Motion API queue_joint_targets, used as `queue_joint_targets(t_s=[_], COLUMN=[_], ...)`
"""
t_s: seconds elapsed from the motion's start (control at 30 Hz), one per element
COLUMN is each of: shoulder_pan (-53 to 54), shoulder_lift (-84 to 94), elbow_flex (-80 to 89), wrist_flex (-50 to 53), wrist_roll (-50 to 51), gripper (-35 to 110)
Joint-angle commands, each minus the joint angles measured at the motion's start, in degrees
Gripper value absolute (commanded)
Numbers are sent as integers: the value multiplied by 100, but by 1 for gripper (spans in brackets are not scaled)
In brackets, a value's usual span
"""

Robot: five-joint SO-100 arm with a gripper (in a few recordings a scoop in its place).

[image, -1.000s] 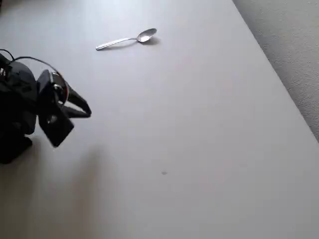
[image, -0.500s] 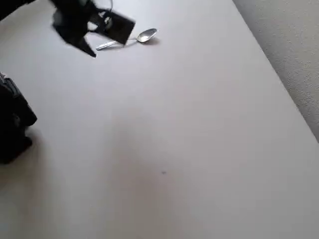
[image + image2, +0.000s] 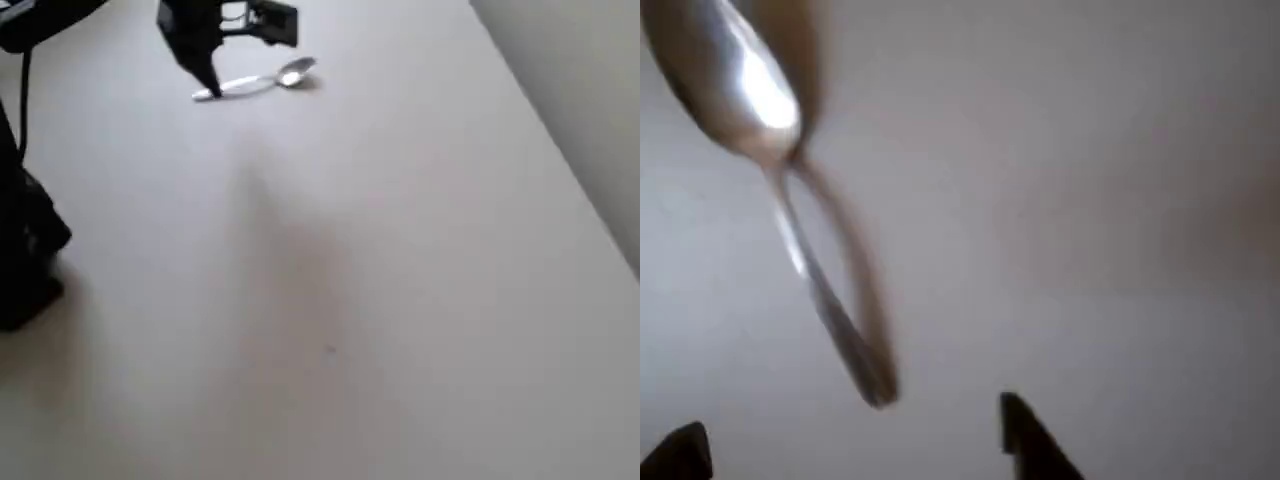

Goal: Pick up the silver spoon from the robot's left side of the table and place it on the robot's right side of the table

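The gripper (image 3: 855,440) is open: in the wrist view its two dark fingertips (image 3: 1025,440) sit well apart at the bottom edge, with nothing between them. In the overhead view the gripper (image 3: 212,85) hangs at the far left of the table (image 3: 400,300), its dark pointed finger reaching down to the handle end of the silver spoon (image 3: 255,82); whether it touches the metal cannot be told.

The silver spoon lies flat on the table near the far edge, bowl to the right and handle to the left in the overhead view. In the wrist view the silver spoon (image 3: 790,200) is blurred, bowl at the upper left, handle running down toward the gap between the fingers and ending just short of it.

The arm's dark base (image 3: 25,260) stands at the left edge of the overhead view. Grey floor (image 3: 590,90) shows beyond the table's right edge.
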Motion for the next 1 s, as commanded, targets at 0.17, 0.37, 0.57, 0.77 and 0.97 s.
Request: queue_joint_targets(t_s=[0.17,0.37,0.57,0.77,0.97], shoulder_pan=[-44,-18,-9,-35,-44], shoulder_lift=[-896,-1433,-1767,-2329,-2892], elbow_flex=[-1670,-1995,-2206,-2953,-3665], wrist_flex=[176,114,26,211,483], wrist_roll=[-176,-220,-246,-246,-246], gripper=[34,33,30,26,20])
